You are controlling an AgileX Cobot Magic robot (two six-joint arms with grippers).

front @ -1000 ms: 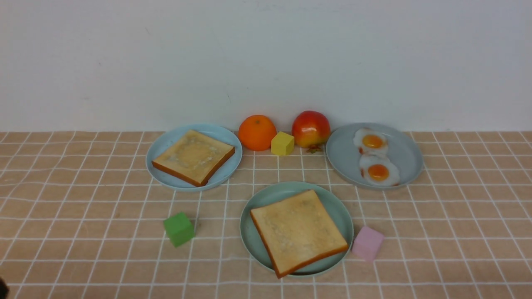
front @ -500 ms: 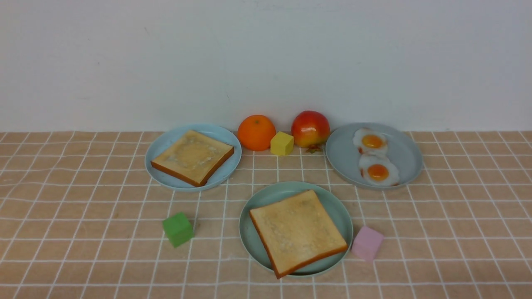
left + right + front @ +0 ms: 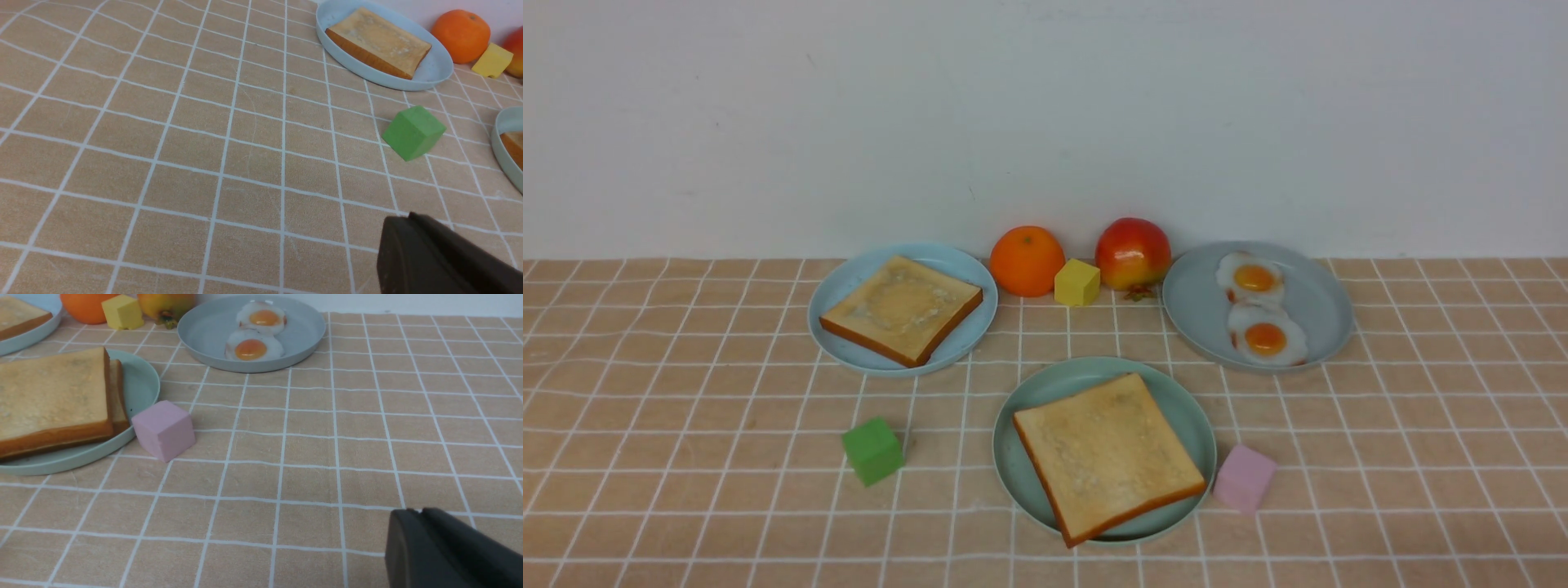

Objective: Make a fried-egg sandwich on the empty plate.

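Observation:
The mint-green plate (image 3: 1013, 478) sits at the front centre and holds a toast slice (image 3: 1107, 453). The right wrist view shows this top toast (image 3: 53, 392) lying on a second slice (image 3: 118, 396); I see no egg between them. Another toast slice (image 3: 903, 309) lies on the sky-blue plate (image 3: 845, 286) at back left. Two fried eggs (image 3: 1254, 279) (image 3: 1266, 336) lie on the grey-blue plate (image 3: 1201, 306) at back right. Neither gripper shows in the front view. My left gripper (image 3: 408, 216) and right gripper (image 3: 416, 512) are shut and empty, low over the tablecloth.
A green cube (image 3: 874, 451) stands left of the mint plate and a pink cube (image 3: 1245, 478) touches its right rim. An orange (image 3: 1027, 260), a yellow cube (image 3: 1077, 282) and an apple (image 3: 1133, 253) stand by the back wall between the two far plates.
A dark bit of the left arm at the front view's lower left corner has gone out of view. Plates and food have not moved.

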